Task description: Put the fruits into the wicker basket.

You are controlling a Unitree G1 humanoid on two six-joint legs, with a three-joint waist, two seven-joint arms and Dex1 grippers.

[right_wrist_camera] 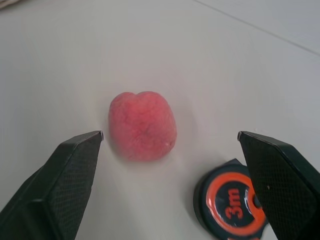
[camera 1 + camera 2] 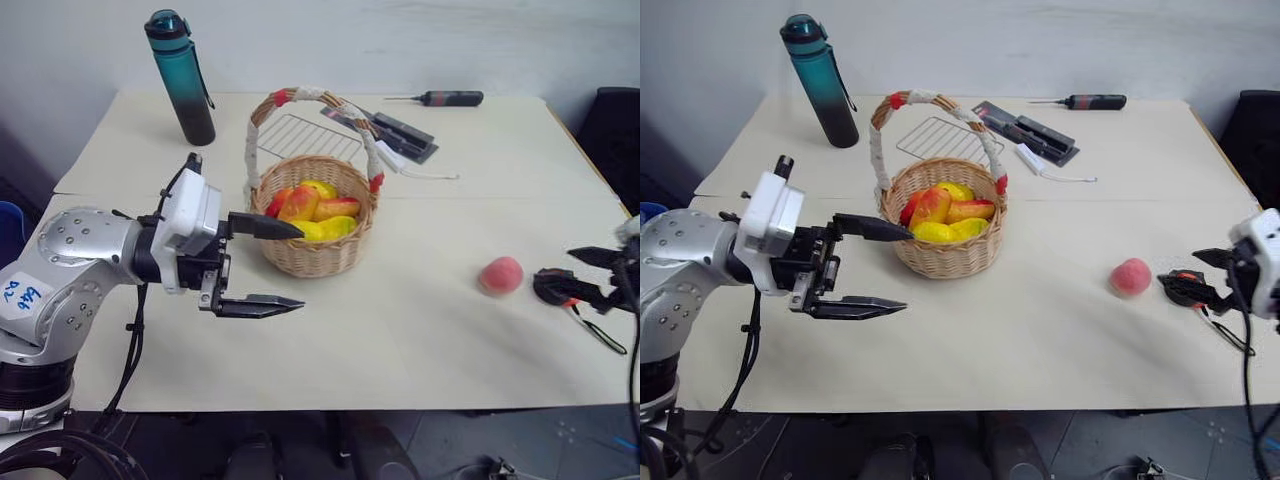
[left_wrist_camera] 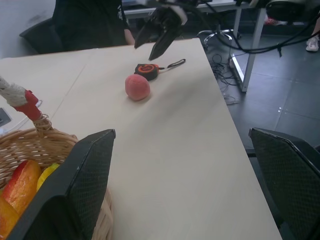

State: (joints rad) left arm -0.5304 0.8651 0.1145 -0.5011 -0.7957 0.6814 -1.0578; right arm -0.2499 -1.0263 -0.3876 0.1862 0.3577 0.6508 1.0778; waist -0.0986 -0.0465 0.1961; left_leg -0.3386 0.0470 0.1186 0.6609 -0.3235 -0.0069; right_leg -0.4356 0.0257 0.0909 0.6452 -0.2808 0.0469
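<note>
The wicker basket (image 2: 312, 257) stands mid-table and holds several yellow and red-orange fruits (image 2: 316, 207). A pink-red peach (image 2: 501, 275) lies alone on the table toward the right. My left gripper (image 2: 298, 267) hangs open and empty just left of the basket's front wall, pointing right. At the table's right edge my right gripper (image 2: 582, 278) is open and empty. It hovers low over an orange-and-black tape measure (image 2: 553, 288) and points at the peach (image 1: 142, 125). In the right wrist view the peach lies ahead between the two fingers, apart from both.
A teal bottle (image 2: 183, 75) stands at the back left. A wire grid rack (image 2: 310, 135) lies behind the basket, with a dark flat tool case (image 2: 398, 131) and white cable beside it. A screwdriver (image 2: 447, 98) lies at the far edge. A dark chair (image 2: 612, 130) stands on the right.
</note>
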